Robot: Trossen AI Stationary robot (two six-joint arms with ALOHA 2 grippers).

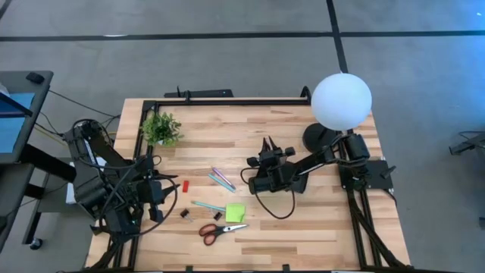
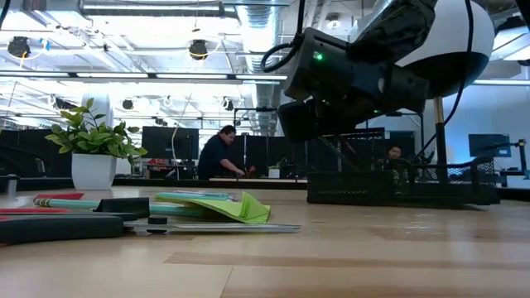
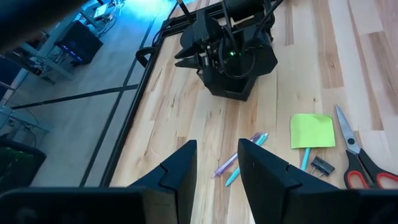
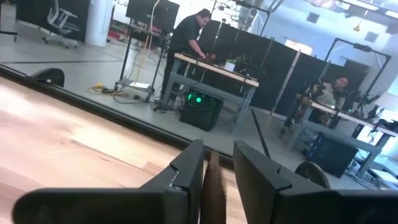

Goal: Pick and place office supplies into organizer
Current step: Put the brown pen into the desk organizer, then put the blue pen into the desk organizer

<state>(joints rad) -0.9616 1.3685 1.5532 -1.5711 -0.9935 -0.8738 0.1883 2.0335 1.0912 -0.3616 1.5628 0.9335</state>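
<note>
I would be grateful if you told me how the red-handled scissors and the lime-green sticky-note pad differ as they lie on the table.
The red-handled scissors are long, with metal blades; the lime-green sticky-note pad is a flat square. The scissors lie nearer the table's front edge; the pad lies just behind their blade tips. The scissors are red and silver, the pad one bright green. Both rest on the wooden table, outside the black organizer.

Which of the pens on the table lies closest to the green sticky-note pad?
The teal pen lying alone, its end right beside the pad. The other pens lie together farther up the table, toward the plant.
</note>
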